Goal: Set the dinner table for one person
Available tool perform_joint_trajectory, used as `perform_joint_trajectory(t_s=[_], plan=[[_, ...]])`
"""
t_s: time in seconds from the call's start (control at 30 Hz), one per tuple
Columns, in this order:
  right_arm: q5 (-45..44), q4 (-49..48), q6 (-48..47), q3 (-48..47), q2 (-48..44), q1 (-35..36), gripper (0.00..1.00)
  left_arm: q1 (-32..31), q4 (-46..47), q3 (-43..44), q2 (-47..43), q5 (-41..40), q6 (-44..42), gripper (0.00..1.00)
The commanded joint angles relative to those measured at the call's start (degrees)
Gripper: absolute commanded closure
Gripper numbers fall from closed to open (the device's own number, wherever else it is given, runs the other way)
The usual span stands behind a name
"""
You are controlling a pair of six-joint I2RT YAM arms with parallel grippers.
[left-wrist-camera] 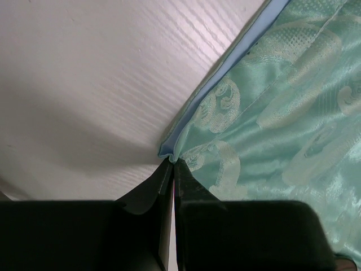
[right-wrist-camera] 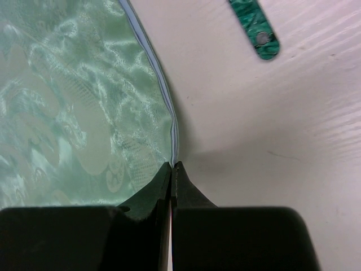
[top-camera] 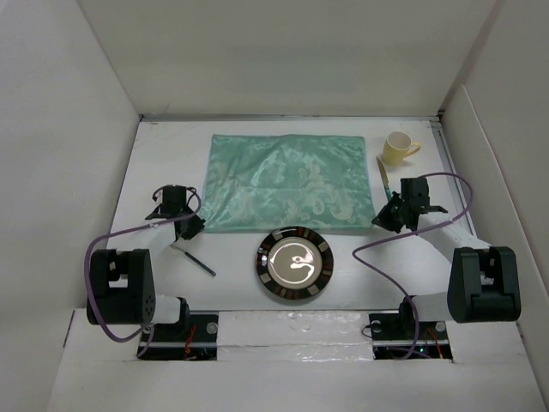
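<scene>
With left jaws and right jaws clamped on near corners of the mat (top-camera: 287, 182), we are positioning it on the bench (top-camera: 232, 279), and next they must move together, keeping it flat.

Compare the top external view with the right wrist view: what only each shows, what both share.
Top external only: the plate, the yellow cup, the dark utensil by the left arm, the left gripper. Right wrist only: how the right gripper is shut on the edge of the placemat, with its pale blue lining. Both: the placemat, the white dinner table, the green-handled utensil right of the placemat.
</scene>
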State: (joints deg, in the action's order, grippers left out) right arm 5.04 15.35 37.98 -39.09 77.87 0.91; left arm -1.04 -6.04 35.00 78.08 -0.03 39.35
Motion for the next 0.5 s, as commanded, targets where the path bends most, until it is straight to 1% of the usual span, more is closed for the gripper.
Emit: perform_joint_trajectory(t_s=[0.0,0.13,0.37,0.4,0.43,0.47], plan=[[-2.93,2.05,-2.12,0.07,-1.4,-2.57,1.0,0.07,-2.22,-1.95,-3.54,3.01,-1.3,1.0],[-2.66,1.96,-1.77,-0.11,-0.96,-3.19,1.0,0.07,-3.71,-3.27,-5.31,4.25,-1.65,1.0],[-2.32,4.07,-2.29,-0.55,-0.52,-3.19,1.0,0.07,-6.26,-3.72,-9.18,3.37,-1.65,0.99],[-1.88,4.68,-2.29,-0.46,-1.04,-3.19,0.98,0.07,-6.52,-3.19,-9.26,3.72,-1.56,0.92],[-1.79,5.12,-2.21,-0.55,-1.31,-3.19,0.98,0.07,-6.96,-3.19,-9.27,3.72,-1.56,0.92],[-1.7,5.56,-2.29,-0.63,-1.66,-3.19,0.93,0.07,-7.4,-2.23,-9.27,3.64,-1.65,0.87]])
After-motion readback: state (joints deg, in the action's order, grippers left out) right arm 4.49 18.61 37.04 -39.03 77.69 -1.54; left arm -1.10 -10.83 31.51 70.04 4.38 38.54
